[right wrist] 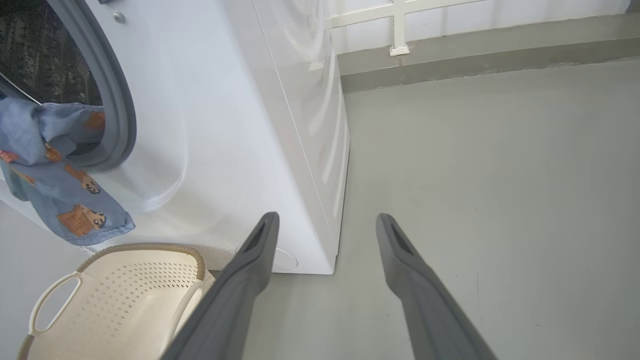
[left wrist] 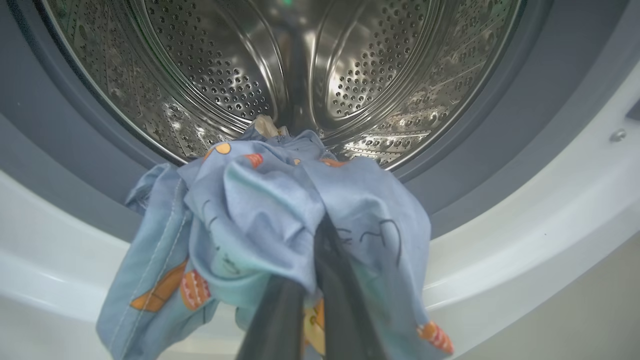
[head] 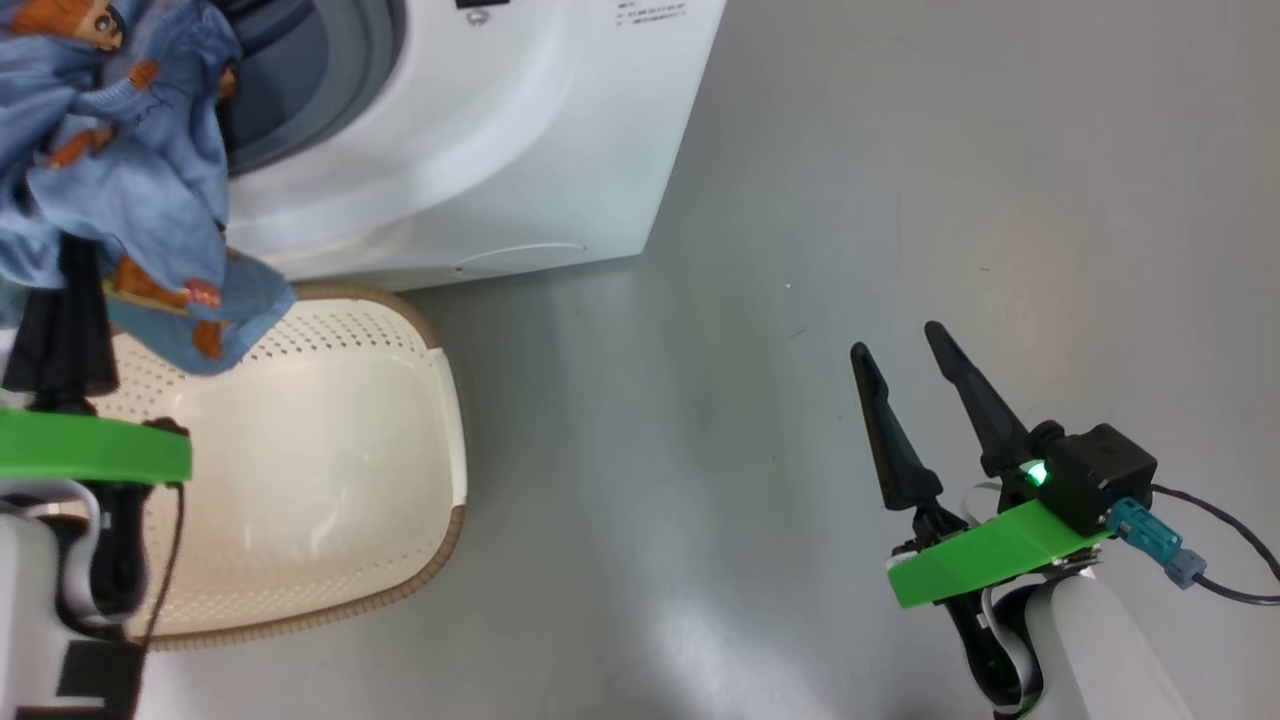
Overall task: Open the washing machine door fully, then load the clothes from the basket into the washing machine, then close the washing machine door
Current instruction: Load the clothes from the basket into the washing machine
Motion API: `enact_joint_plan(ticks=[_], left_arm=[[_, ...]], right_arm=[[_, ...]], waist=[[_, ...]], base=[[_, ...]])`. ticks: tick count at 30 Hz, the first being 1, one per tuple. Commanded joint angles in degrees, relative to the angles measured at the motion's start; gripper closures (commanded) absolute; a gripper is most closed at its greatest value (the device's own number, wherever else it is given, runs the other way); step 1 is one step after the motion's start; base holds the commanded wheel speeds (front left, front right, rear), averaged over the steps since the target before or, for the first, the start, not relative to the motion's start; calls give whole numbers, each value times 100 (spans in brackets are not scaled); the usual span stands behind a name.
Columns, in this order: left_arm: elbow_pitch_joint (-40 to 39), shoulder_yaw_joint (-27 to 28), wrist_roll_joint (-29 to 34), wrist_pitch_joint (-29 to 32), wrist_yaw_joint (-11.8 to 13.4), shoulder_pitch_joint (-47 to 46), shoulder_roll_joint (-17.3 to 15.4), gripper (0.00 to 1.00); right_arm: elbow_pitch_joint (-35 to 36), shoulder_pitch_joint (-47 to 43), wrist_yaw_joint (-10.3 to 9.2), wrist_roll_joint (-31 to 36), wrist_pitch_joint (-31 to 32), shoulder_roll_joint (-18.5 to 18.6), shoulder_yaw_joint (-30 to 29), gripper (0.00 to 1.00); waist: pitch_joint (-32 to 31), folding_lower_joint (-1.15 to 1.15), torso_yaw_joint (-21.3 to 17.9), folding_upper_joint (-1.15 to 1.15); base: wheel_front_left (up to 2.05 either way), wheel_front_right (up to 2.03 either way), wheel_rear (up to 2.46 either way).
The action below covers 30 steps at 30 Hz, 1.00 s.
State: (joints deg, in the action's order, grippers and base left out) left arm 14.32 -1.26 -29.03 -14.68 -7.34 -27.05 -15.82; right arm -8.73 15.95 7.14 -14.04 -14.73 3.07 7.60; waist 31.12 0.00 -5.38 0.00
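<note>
Left wrist view: clothes [left wrist: 260, 210] in claw [left wrist: 322, 235]

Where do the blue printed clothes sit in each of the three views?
Head view: clothes upper left, above the basket.
Left wrist view: clothes centre to bottom, pinched in the left gripper, before the drum.
Right wrist view: clothes left edge, hanging at the washing machine mouth.
Shared landmark: grey gasket.

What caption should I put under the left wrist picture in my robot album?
The left gripper, shut on the clothes, holds them before the open steel drum of the washing machine.
</note>
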Motion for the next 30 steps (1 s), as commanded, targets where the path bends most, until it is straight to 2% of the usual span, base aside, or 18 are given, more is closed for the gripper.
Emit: enact_joint_plan(ticks=[1,13,21,30], left_arm=[[-104,217,95,-32,-14,-148,-314,100],[862,-59,438,-32,-14,-1557,-981,100],[1572,-404,490,11,-14,-2569,-1223,100],[2474,-658,561,549,-12,-3499,-1438,100]], right_arm=[[110,-192,35,-45,-27,-19,167,0],[220,-247,35,-160,-27,-19,179,0],[306,-191,35,-224,-27,-19,206,0],[404,-177,35,-322,-27,-19,220,0]], waist=[[-96,0,-72,0],[71,0,-350,0],[336,0,-440,0],[801,0,-521,0]], base=[[0,0,0],[0,0,0],[0,0,0],[0,0,0]])
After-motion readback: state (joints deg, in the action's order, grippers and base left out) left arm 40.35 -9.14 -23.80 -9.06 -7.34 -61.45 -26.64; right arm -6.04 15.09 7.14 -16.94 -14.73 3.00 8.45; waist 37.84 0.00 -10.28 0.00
